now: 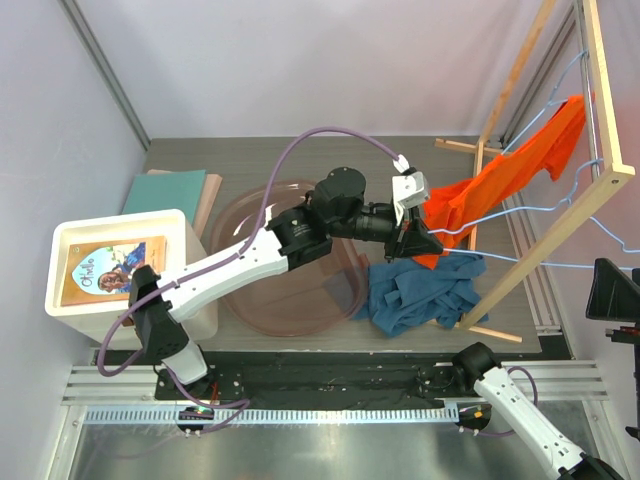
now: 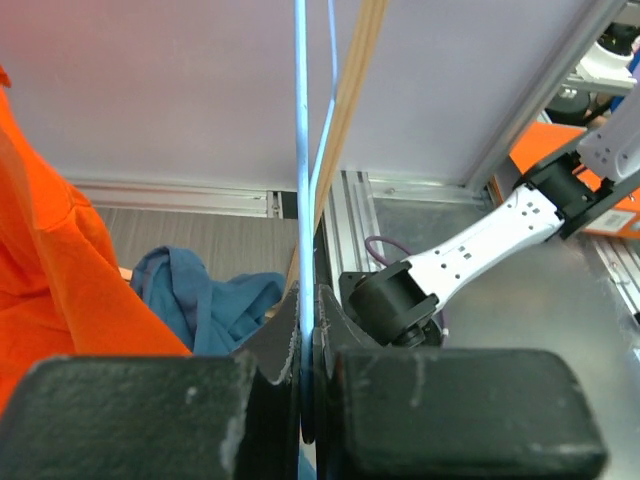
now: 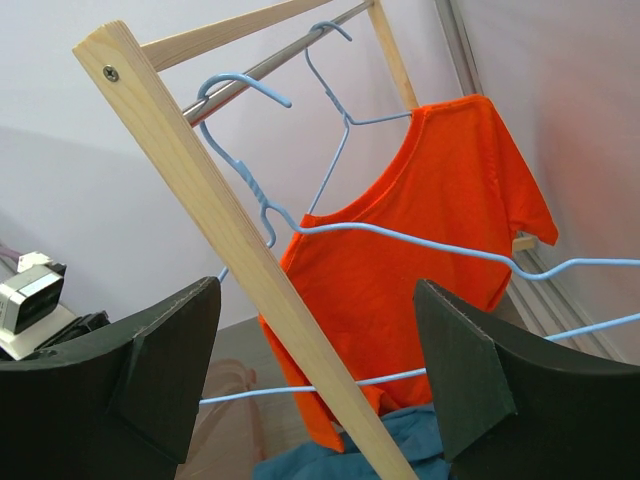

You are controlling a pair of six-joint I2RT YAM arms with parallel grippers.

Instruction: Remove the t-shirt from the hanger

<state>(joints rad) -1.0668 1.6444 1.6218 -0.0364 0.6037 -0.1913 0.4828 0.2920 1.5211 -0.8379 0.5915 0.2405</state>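
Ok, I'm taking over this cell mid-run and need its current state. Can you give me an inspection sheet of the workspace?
Surface: grey table, partly covered.
Job's things: orange t-shirt hanging from the wooden rack, not yet off.
Clutter: blue garment heaped under the rack; clear pink basin; white box holding a book; teal flat object.
Grippers: left fingers shut on a blue hanger wire, which hanger cannot be told; right fingers open, empty.
Cables: purple cable looping over the left arm.
Surroundings: pale walls, metal frame post.
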